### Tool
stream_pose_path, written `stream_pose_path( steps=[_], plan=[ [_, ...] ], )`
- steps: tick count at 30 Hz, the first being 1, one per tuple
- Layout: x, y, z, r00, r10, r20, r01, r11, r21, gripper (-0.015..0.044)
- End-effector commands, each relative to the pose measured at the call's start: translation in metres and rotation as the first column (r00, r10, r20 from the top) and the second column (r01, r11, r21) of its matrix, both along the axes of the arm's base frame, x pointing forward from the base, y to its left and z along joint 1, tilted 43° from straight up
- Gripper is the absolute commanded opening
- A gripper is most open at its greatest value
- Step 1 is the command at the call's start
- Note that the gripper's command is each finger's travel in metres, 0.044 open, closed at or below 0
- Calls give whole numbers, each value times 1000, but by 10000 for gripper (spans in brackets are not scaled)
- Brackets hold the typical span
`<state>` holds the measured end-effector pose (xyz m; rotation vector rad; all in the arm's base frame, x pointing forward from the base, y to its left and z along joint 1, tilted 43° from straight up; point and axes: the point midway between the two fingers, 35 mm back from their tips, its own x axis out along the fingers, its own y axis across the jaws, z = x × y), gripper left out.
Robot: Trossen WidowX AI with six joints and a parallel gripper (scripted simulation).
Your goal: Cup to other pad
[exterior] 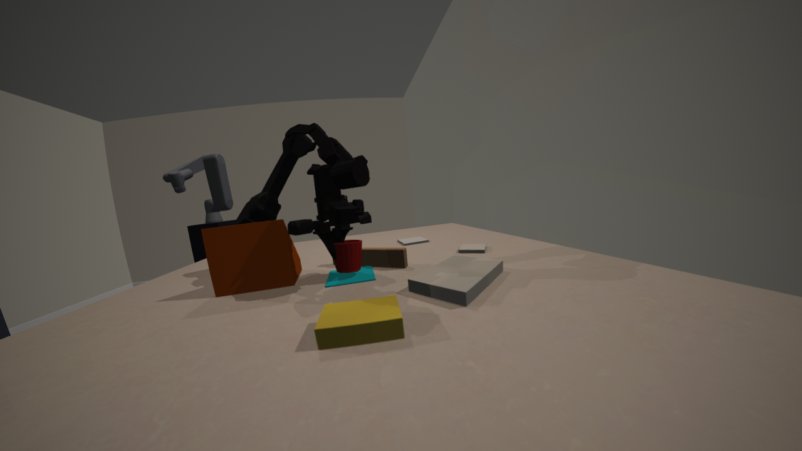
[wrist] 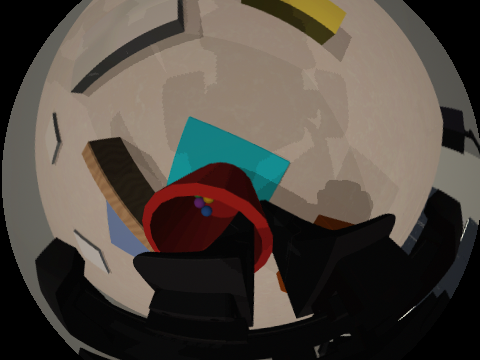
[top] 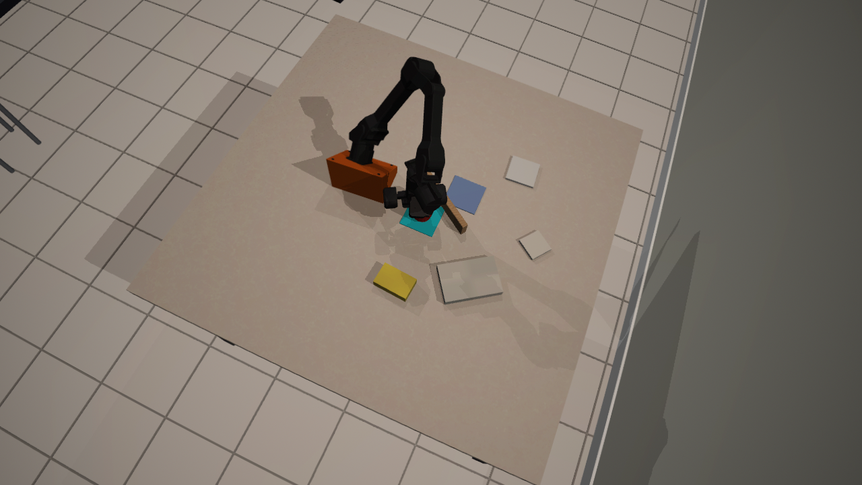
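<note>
The hand (wrist: 256, 254) clamps the cup (exterior: 348, 255) by its rim, upright over the teal pad (exterior: 351, 275), keeping the marbles (wrist: 203, 206) in.

A square beige matte table top (top: 252, 283) stands on a floor of pale square tiles with dark grout lines (top: 90, 108) — its shadow falls across the tiles on one side. Plain grey-green walls (exterior: 588, 123) close the room under a darker grey ceiling (exterior: 224, 44). A pale skirting strip (top: 660, 199) runs along the wall's foot — light is hard, shadows clear-edged.
</note>
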<state>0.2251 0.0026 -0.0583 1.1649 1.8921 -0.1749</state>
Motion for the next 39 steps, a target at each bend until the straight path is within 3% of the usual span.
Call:
stream_pose_path(
  steps=[1,17,22,39],
  plan=[
    [-3,5,-4,1000,-6,-6,6,1000,5,0],
    [-2,5,-5,1000,1,-1,-1,1000,1,0],
    [-2,5,-5,1000,1,-1,-1,1000,1,128],
    [1,-7,7,1000,-2,-3,2,1000,1,128]
  ],
)
